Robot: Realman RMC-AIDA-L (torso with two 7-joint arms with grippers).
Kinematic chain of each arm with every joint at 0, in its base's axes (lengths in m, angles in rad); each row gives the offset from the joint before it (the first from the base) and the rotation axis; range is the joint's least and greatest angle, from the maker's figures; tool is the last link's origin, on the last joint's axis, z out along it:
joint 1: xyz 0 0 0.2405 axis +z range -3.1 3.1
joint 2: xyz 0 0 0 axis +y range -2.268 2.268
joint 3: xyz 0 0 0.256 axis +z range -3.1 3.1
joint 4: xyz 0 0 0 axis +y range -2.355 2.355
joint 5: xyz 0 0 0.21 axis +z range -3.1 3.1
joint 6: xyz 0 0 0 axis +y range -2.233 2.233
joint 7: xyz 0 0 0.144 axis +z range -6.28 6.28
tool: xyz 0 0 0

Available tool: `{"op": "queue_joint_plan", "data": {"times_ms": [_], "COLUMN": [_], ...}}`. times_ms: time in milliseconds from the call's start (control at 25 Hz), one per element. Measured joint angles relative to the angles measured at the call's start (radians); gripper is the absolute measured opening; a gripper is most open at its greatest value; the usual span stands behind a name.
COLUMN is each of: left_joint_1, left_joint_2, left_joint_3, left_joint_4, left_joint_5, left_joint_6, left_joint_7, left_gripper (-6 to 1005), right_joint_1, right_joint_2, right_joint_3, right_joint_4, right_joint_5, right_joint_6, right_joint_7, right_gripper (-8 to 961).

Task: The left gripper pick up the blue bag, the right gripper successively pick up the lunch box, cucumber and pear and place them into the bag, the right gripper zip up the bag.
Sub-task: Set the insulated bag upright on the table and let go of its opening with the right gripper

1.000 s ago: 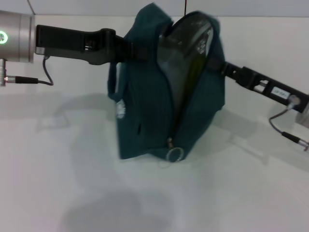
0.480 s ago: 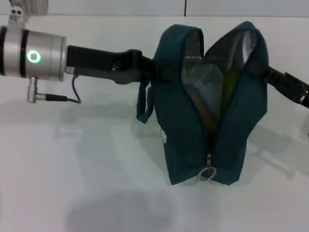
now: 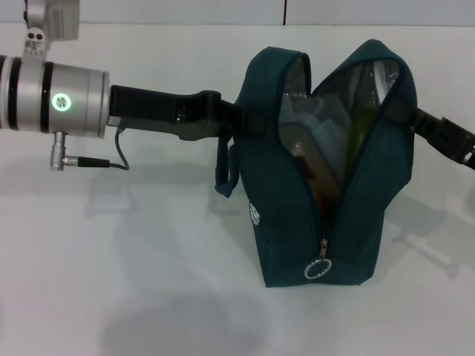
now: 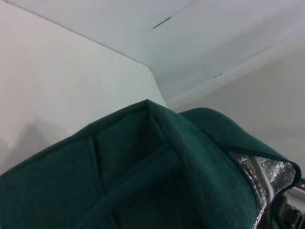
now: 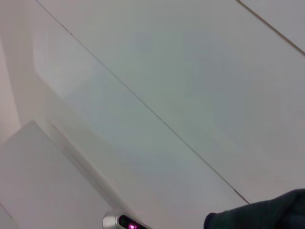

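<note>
The blue bag (image 3: 297, 222) stands upright between my two arms at centre right, its mouth spread open and its silver lining showing. Its ring zipper pull (image 3: 317, 269) sits low on the front seam. My left gripper (image 3: 249, 120) reaches in from the left and is shut on the bag's left rim by a handle. My right gripper (image 3: 401, 111) is shut on the bag's right rim. Inside I see the clear lunch box (image 3: 323, 127), the green cucumber (image 3: 365, 122) and an orange patch of the pear (image 3: 318, 194). The bag's fabric fills the lower part of the left wrist view (image 4: 143, 167).
The white table (image 3: 148, 245) spreads around the bag, with a shadow (image 3: 185, 326) at the front. The left arm's silver cylinder with its green light (image 3: 59, 101) is at the far left. A corner of the bag shows in the right wrist view (image 5: 267, 212).
Both arms have carried the bag to the right and turned its open seam toward me. In the last half second it only shifted slightly and its mouth stayed spread.
</note>
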Motion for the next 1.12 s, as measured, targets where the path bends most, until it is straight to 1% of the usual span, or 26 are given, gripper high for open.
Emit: {"op": "queue_joint_plan", "data": {"times_ms": [160, 480, 640, 840, 1000, 1120], "left_joint_1": [0.011, 0.014, 0.015, 0.016, 0.017, 0.018], "left_joint_2": [-0.001, -0.005, -0.006, -0.007, -0.007, -0.007], "left_joint_3": [0.001, 0.001, 0.001, 0.001, 0.001, 0.001], "left_joint_4": [-0.002, -0.003, -0.003, -0.003, -0.003, -0.003], "left_joint_5": [0.003, 0.004, 0.004, 0.004, 0.004, 0.004], "left_joint_6": [0.001, 0.006, 0.007, 0.007, 0.008, 0.009], "left_joint_7": [0.001, 0.0, 0.001, 0.001, 0.001, 0.001], "left_gripper": [43, 43, 43, 43, 43, 43], "right_joint_1": [-0.005, -0.031, -0.045, -0.068, -0.087, -0.111], "right_joint_2": [-0.002, -0.019, -0.023, -0.019, -0.022, -0.024], "right_joint_3": [-0.001, 0.001, 0.004, 0.032, 0.032, 0.044], "right_joint_4": [0.005, 0.036, 0.037, 0.046, 0.055, 0.062], "right_joint_5": [0.0, 0.0, 0.003, 0.002, 0.003, 0.004], "right_joint_6": [-0.006, -0.067, -0.083, -0.112, -0.126, -0.17], "right_joint_7": [0.0, -0.013, -0.036, -0.067, -0.077, -0.124], "right_gripper": [50, 110, 177, 263, 333, 385]}}
